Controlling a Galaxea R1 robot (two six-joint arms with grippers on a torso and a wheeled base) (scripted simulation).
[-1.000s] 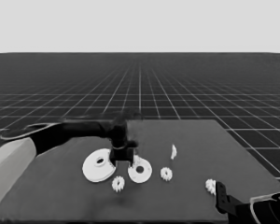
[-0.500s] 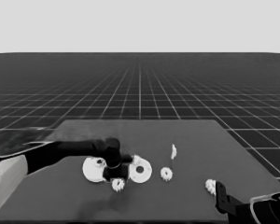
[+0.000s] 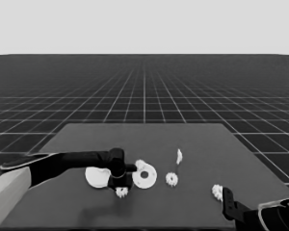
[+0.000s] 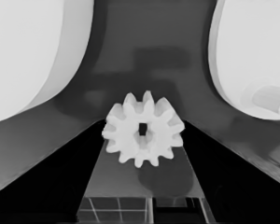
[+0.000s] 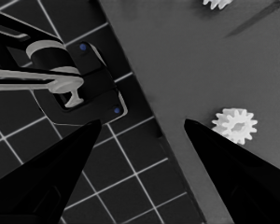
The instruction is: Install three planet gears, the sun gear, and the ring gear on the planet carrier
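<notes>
My left gripper [image 3: 119, 185] is low over the table, just in front of the gap between the two round parts. It is open, and a planet gear [image 4: 142, 135] lies between its fingertips [image 4: 95, 140] on the table; the same gear [image 3: 121, 192] peeks out below the gripper. The larger round part, the ring gear [image 3: 95, 176], lies left of it, partly hidden by the arm. The smaller round part, the planet carrier [image 3: 146, 176], lies to the right, with another gear [image 3: 140, 164] at its far left rim. My right gripper [image 3: 226, 204] is parked open at the lower right.
One more gear [image 3: 171, 179] lies right of the smaller round part, and a thin white piece [image 3: 179, 156] lies behind it. A further gear [image 3: 216, 191] sits near the parked right gripper, also seen as a gear [image 5: 234, 125]. Dark machinery [image 5: 74, 86] hangs past the table's edge.
The left arm has swung lower and its gripper has come down from above the round parts to straddle the gear in front of them. The right arm has stayed put.
</notes>
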